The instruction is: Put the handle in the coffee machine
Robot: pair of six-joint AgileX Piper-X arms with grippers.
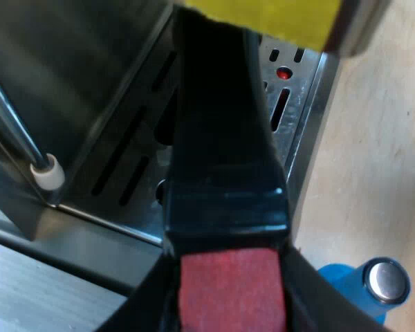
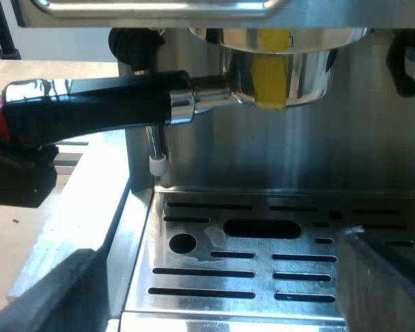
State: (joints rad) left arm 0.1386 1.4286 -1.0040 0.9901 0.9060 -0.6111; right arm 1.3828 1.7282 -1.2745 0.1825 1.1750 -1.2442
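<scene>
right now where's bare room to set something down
The drip tray is bare from the steam wand across, under the holder. Crowded at the handle, held by the left gripper, and by the blue tamper.

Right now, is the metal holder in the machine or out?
In: the holder is seated up in the front of the machine, handle level, gripped by the left gripper. Locked or not: cannot tell.

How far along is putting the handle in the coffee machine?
Done: the holder's basket sits up in the machine. In hand: the left gripper clamps the handle by its red end, handle pointing sideways. Left: probably turning it to lock, then letting go. The right gripper hangs open over the drip tray.
</scene>
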